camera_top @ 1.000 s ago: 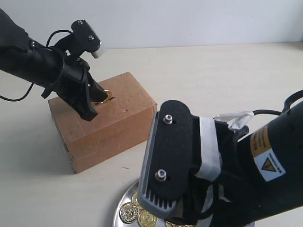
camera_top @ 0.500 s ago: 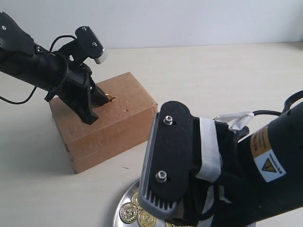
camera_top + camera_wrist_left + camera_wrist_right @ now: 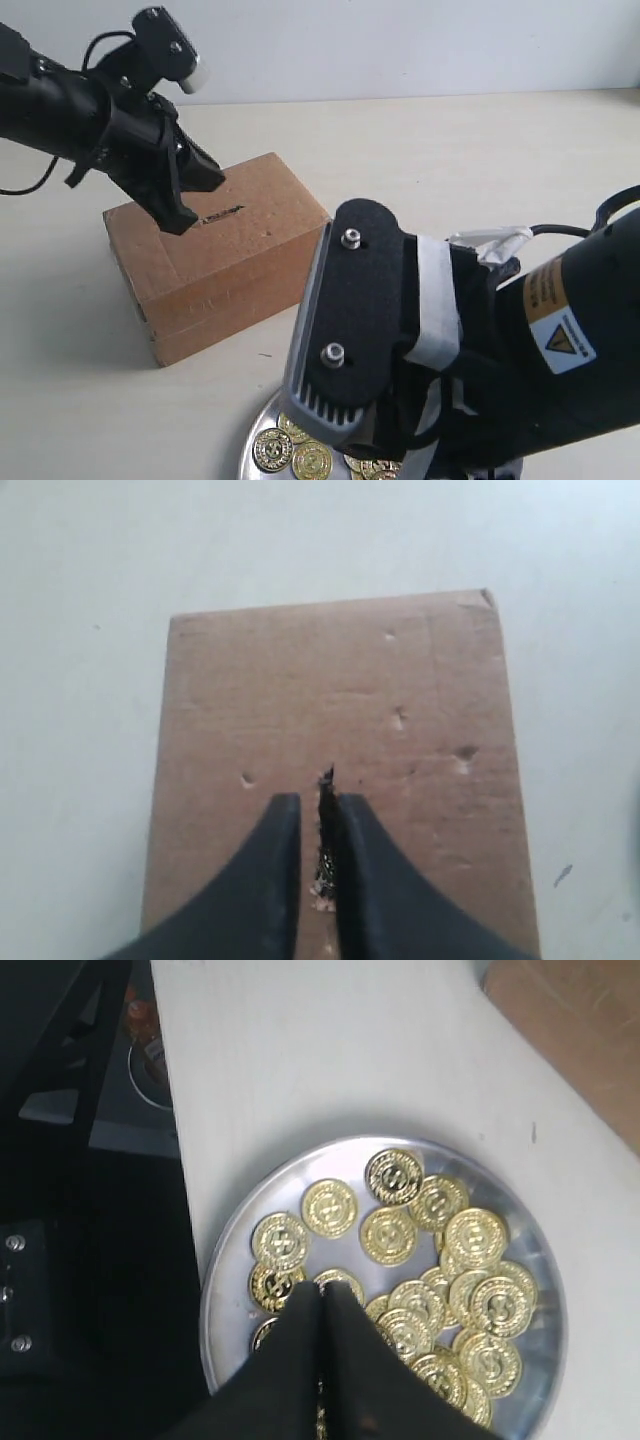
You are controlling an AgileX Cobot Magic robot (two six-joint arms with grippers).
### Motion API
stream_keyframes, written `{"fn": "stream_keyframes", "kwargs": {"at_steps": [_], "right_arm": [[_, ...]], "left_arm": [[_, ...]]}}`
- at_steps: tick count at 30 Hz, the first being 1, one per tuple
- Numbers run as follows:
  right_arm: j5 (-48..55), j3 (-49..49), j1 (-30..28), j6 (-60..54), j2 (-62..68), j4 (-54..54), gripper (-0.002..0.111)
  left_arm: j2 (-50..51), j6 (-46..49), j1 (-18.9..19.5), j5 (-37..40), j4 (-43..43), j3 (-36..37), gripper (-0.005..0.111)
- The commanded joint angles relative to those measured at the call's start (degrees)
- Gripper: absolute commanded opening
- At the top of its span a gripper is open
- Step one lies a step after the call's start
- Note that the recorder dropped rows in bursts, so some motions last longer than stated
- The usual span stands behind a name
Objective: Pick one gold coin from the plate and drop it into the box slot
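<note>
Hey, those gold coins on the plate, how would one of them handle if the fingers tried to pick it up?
Probably slippery: the coins look smooth and shiny, and they lie on a polished plate. They are likely hard to get under, since they lie flat and thin, many overlapping. Set on edge, a round one may well roll.

A brown cardboard box (image 3: 235, 265), a thin dark slot (image 3: 222, 213) cut in its top, is set on the bench (image 3: 450, 160), with a round silver plate (image 3: 332, 1163) of gold coins (image 3: 475, 1238) at its 5 o'clock.
</note>
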Motion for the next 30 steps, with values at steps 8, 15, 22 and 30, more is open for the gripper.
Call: {"fn": "stream_keyframes", "kwargs": {"at_steps": [8,15,22,30], "right_arm": [[-10.8,-0.1,0.1,0.3,-0.5,0.3,0.0],[-10.9,-0.1,0.1,0.3,-0.5,0.3,0.0],[-10.9,-0.1,0.1,0.3,-0.5,0.3,0.0],[-10.9,-0.1,0.1,0.3,-2.8,2.6,0.0]], "left_arm": [[-18.1,-5.8,0.2,10.3,-0.7,-0.3,0.0],[-23.6,-5.8,0.2,10.3,-0.9,-0.3,0.0],[-24.4,-5.7,0.1,10.3,-0.9,-0.3,0.0],[-32.5,-5.7,0.2,10.0,-0.5,-0.1,0.0]]}}
